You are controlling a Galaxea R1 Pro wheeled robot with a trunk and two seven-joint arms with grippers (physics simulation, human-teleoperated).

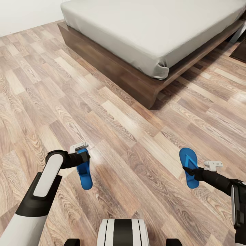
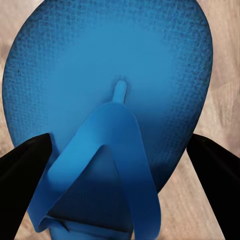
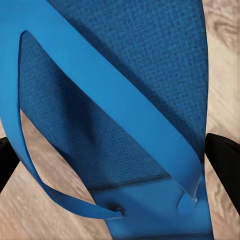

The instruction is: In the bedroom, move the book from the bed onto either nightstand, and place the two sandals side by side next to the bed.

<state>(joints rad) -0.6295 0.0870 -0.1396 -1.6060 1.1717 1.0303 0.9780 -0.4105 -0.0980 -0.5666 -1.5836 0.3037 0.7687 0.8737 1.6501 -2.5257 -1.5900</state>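
I carry two bright blue sandals over the wood-plank floor of the bedroom. My left gripper [image 1: 83, 158] is shut on one sandal [image 1: 85, 176], whose heel end hangs toward me. The left wrist view has that sandal [image 2: 115, 65] strap side up between the black fingers [image 2: 22, 175]. My right gripper [image 1: 188, 169] is shut on the other sandal [image 1: 189, 160]. Its strap and sole [image 3: 125, 65] sit close in the right wrist view, beside a black finger [image 3: 225, 160]. The bed [image 1: 143, 27] stands ahead with a bare pale mattress. The book is out of view.
The bed's low dark wooden frame [image 1: 112, 68] juts out to a corner at mid-picture. A white wall [image 1: 24, 13] runs at the far left. A dark flat shape [image 1: 240, 51] lies at the right edge beyond the bed. My base [image 1: 123, 232] is at the bottom.
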